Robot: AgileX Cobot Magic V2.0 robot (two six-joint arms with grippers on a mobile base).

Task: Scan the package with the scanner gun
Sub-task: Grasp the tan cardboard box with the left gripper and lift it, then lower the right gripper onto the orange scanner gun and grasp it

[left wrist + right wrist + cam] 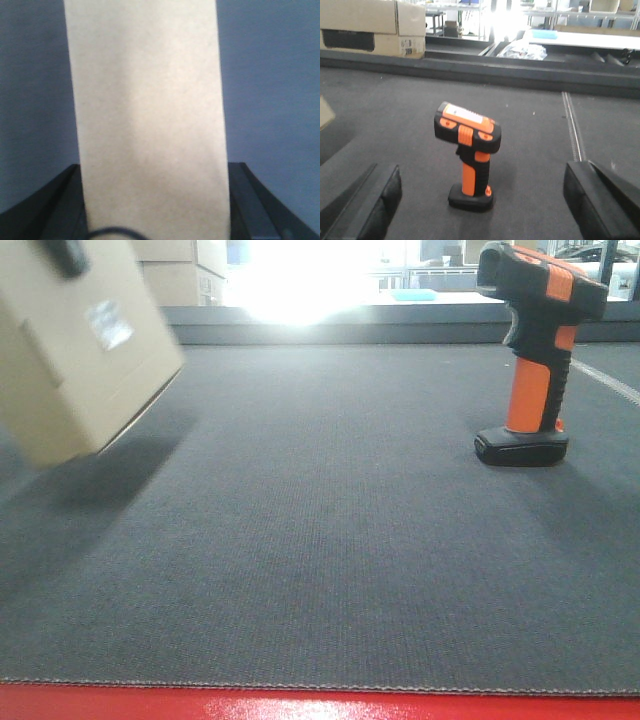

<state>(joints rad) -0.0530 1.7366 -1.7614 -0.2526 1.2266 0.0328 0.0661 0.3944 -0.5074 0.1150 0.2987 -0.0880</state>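
2 grippers, 1 loaded. The left gripper [155,207] clamps the package [147,100] between its black fingers [257,200]. The right gripper [480,200] is spread wide and empty, and the scanner gun [469,150] stands upright on its foot ahead of it. The dark grey mat [320,540] has a red front edge [320,707]. The front view shows the package tilted at far left, white sticker [108,323] visible, well apart from the scanner gun. The right wrist view shows a carton [370,25] beyond the mat.

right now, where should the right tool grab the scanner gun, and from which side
The orange handle, between black head and flat foot. The scanner gun stands upright, handle near vertical, so bring the open right tool in level from where it faces now, fingers closing on the handle's sides.
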